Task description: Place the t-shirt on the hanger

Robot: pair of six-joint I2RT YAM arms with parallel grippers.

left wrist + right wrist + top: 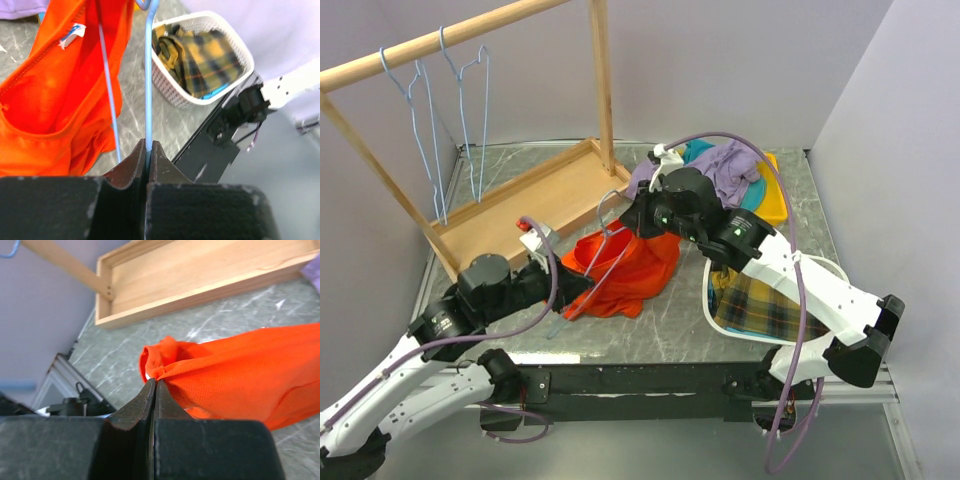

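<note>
Threading setup: hanger point(148, 75) & t-shirt point(630, 270) both held.
L gripper point(148, 150) clamped on wire, hanger's length pointing away toward R gripper point(155, 385), which pinches t-shirt's edge; cloth hangs just beside wire, R arm nearer it.

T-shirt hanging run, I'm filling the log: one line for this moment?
left claw: shut on hanger | right claw: shut on t-shirt | t-shirt: not yet hung
</note>
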